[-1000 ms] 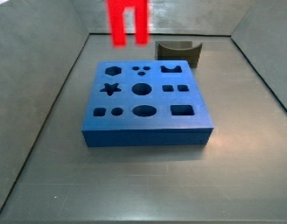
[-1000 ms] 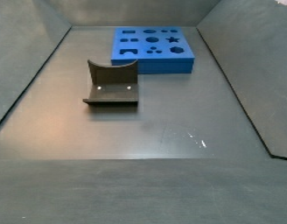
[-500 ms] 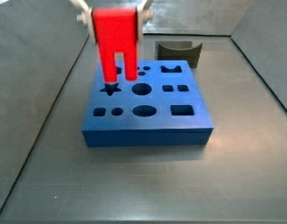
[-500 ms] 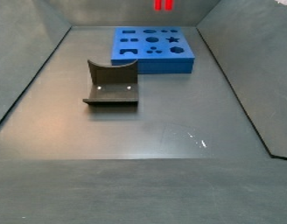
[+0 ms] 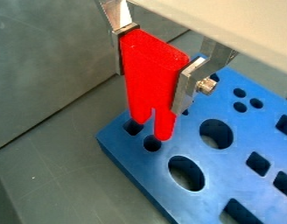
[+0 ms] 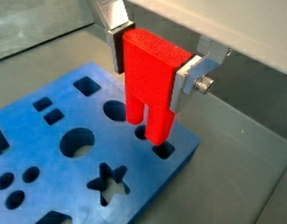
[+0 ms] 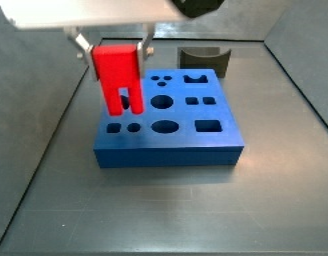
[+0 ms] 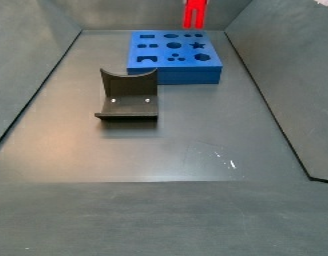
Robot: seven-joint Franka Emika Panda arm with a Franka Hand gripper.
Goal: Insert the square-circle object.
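My gripper [image 5: 156, 74] is shut on the square-circle object [image 5: 150, 83], a bright red upright block with two short legs split by a narrow slot. The silver fingers [image 6: 188, 77] clamp its upper body on both sides. It hangs upright over the blue slab [image 5: 227, 157], legs pointing down at small holes near one corner. Its leg tips [image 6: 156, 133] are close to the slab's top; I cannot tell whether they touch. In a side view the red block [image 7: 116, 75] is over the slab's left side [image 7: 187, 113]. In a side view it [image 8: 194, 12] is at the slab's far edge [image 8: 180, 72].
The slab [image 6: 152, 171] has several shaped holes, among them a star, circles and squares. The dark fixture [image 7: 204, 60] stands behind the slab in one side view and in front of it in the other [image 8: 127, 98]. Grey walls enclose the floor.
My gripper has come down with the red block, from high above the back of the bin to just over the slab's left side. The slab and fixture have not moved.
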